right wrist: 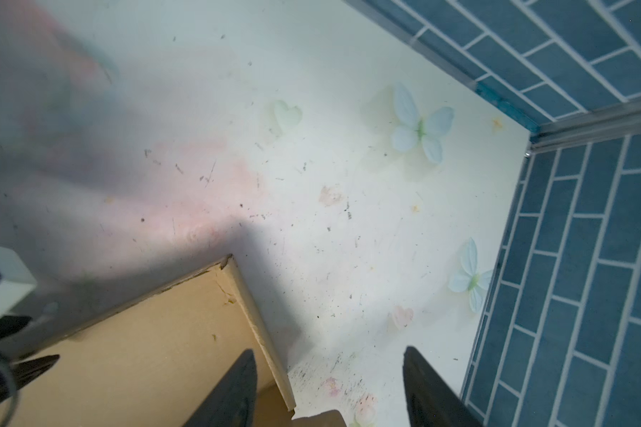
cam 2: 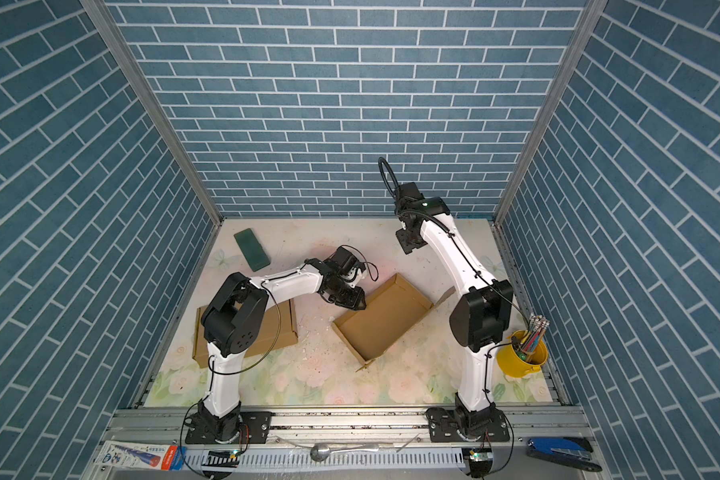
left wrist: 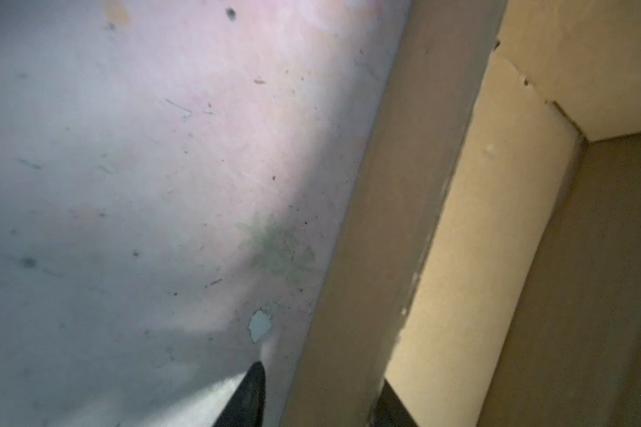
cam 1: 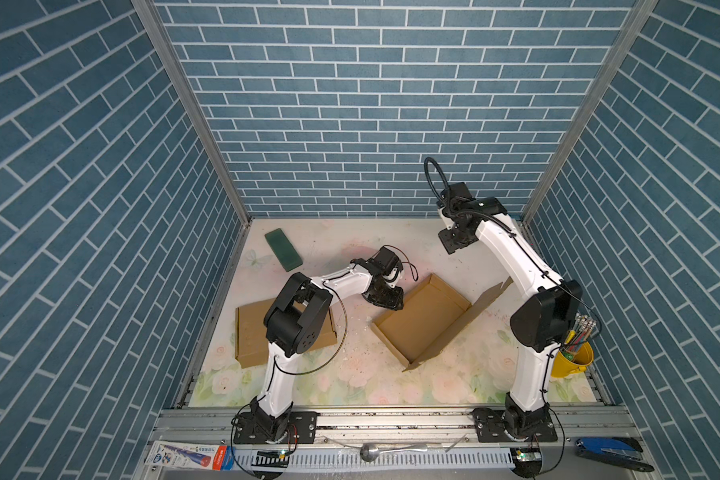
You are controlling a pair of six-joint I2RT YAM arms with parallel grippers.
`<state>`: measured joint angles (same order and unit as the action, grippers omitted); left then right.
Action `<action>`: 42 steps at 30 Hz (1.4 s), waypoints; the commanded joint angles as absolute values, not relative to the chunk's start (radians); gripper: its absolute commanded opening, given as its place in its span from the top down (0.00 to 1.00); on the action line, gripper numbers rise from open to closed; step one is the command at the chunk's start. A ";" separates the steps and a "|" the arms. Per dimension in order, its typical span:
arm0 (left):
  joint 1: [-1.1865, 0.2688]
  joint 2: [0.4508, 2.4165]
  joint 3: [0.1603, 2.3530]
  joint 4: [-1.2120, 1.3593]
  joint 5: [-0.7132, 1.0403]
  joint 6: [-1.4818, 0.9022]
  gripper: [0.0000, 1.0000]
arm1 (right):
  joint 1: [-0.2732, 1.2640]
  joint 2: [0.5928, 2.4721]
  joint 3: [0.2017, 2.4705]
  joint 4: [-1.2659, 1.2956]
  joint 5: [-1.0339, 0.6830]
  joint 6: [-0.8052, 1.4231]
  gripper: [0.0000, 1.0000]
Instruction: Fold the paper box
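Grip on the side wall (left wrist: 352, 258) is, I think, the step in hand. The paper box (cam 1: 420, 322) lies as an open tray on the worktop (cam 1: 350, 374), a little right of the middle. Its lid flap (cam 1: 487, 301) leans up and outward on the side toward the right arm. The left gripper (cam 1: 393, 303) is low at the tray's left wall, about midway along it.

To do this well, the fingers (left wrist: 250, 399) should close on the wall only, softly enough not to crush the cardboard. The tray should stay flat on the worktop while the wall is held or pressed, because an upward pull would likely tip such a light box. The right gripper (cam 1: 449, 245) hangs high near the back, well apart from the box, so it would have to come down to the flap for the closing.

The left wrist view shows what both top views hide under the wrist: one finger stands outside the wall and one inside, so they straddle it. Whether they already pinch it I cannot tell. The right wrist view shows that gripper's fingers (right wrist: 234, 388) wide apart with nothing between them, and only a corner of the box below. The flap is seen properly only in the top views.
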<state>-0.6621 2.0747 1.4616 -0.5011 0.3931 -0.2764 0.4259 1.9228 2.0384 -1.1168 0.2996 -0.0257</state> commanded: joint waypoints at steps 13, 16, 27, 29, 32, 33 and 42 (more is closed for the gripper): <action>-0.670 1.907 1.149 -0.219 0.203 -0.882 0.89 | 0.267 1.477 1.760 -0.985 0.262 0.246 0.37; -0.691 1.860 1.096 -0.188 0.100 -1.032 0.86 | 0.253 1.439 1.709 -0.964 0.249 0.269 0.37; -0.813 1.867 1.085 -0.060 -0.043 -1.426 0.62 | 0.250 1.323 1.589 -0.948 0.176 0.355 0.34; -0.812 1.843 1.085 -0.078 -0.048 -1.403 0.54 | 0.247 1.302 1.568 -0.957 0.161 0.370 0.33; -0.806 1.785 1.078 -0.140 -0.061 -1.329 0.44 | 0.241 1.259 1.517 -0.963 0.133 0.411 0.31; -0.800 1.763 1.078 -0.171 -0.069 -1.287 0.41 | 0.242 1.242 1.494 -0.968 0.122 0.434 0.31; -0.638 1.678 1.164 -0.310 -0.052 -0.811 0.25 | 0.245 1.029 1.192 -0.955 0.046 0.652 0.32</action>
<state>-0.6846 1.6714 1.1065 -0.2420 -0.0544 -1.0473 0.2440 1.0832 1.2617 -0.9409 0.0967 0.5331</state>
